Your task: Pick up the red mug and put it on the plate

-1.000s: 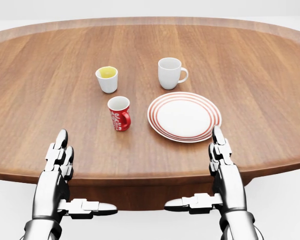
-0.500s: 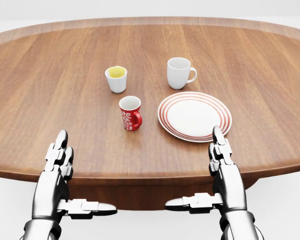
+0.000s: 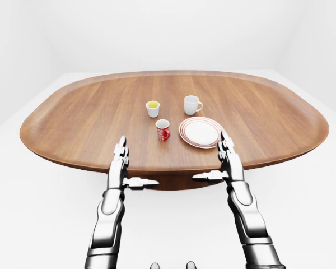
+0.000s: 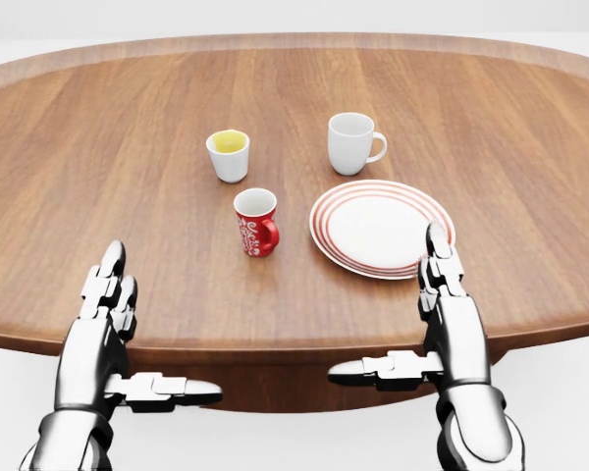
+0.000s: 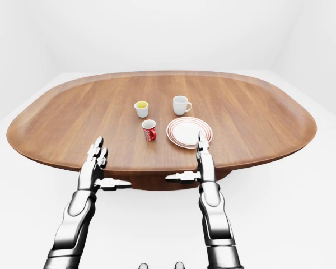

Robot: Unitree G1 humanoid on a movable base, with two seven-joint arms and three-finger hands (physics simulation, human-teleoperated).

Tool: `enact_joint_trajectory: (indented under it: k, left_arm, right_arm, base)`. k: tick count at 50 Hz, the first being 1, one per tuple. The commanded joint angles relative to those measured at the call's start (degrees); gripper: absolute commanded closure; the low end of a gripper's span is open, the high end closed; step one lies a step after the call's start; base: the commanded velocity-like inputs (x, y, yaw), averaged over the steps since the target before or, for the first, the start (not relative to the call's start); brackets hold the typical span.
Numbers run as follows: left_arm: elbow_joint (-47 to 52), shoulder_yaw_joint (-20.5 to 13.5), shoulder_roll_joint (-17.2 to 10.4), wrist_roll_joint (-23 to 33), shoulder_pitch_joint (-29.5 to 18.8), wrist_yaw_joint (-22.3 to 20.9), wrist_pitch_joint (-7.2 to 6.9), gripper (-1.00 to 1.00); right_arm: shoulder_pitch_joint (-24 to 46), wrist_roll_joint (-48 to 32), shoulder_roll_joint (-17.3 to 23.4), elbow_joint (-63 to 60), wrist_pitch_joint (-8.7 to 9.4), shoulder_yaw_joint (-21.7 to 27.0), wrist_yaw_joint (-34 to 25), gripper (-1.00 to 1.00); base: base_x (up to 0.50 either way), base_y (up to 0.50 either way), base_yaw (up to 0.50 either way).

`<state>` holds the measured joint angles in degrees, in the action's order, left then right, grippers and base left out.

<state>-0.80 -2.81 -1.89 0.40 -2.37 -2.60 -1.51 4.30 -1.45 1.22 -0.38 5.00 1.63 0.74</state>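
Head view is showing both hands hovering at the near rim of the table (image 4: 69, 196), with nothing in either. The fingers (image 4: 106, 285) of the left hand (image 4: 98, 348) are standing straight and together, thumb splayed inward; the right hand (image 4: 450, 329) is mirroring it, fingers extended, thumb pointing toward the left hand. Neither hand is gripping or touching anything.

Taking the red mug (image 4: 256, 222) as the landmark: the mug is standing upright on the table, up the view from the gap between the two hands and apart from both. Its handle is pointing toward the view's right. The plate (image 4: 382, 228), white with red rings, is lying just right of the mug, not touching it. A white mug (image 4: 351, 143) is standing up and to the right of the red mug, its handle facing right. A small white cup (image 4: 228, 155) is standing just above and slightly left of the red mug.

Contents: the small cup is showing a yellow interior, liquid or lining, which cannot be told. The red mug and white mug are appearing empty, as is the plate.

Handling judgement: the red mug is looking rigid, light, glazed and probably slippery, breakable if dropped. Wrapping the fingers round the body, opposite the handle, is looking the most secure hold; the left hand is standing on that side of it.
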Motion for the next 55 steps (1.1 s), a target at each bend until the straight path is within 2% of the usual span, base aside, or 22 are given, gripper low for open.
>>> enact_joint_trajectory:
  k: [1, 6, 15, 40, 55]
  left_arm:
    - [5.1, -1.5, -1.5, 0.0, -4.7, 0.3, -3.49, -1.0]
    - [9.5, -1.9, -2.0, 0.3, -7.2, 0.4, -3.49, -1.0]
    - [6.9, -1.5, -2.3, 1.6, -11.2, 1.1, -3.49, -1.0]
    - [7.3, -1.4, -2.4, 2.2, -11.7, 1.1, -3.49, -1.0]
    - [10.0, -1.0, -2.0, 2.5, -11.4, 0.9, -3.49, -1.0]
  right_arm:
    - [6.3, -0.5, 1.6, -2.7, 0.0, 2.0, 0.4, -1.0]
    - [9.0, 2.2, 3.0, -3.7, 0.0, 3.7, -0.3, -1.0]
    - [10.1, 2.8, 4.2, -6.6, 0.0, 4.2, -1.3, -1.0]
    - [11.5, 0.9, 4.4, -6.3, 0.0, 4.1, -2.3, -1.0]
    - [12.5, -0.5, 4.3, -7.5, 0.0, 3.3, -2.8, -1.0]
  base:
    - [0.0, 0.0, 0.0]
    - [0.0, 0.0, 0.0]
    - [0.0, 0.0, 0.0]
    - [0.0, 0.0, 0.0]
    - [0.24, 0.0, 0.0]
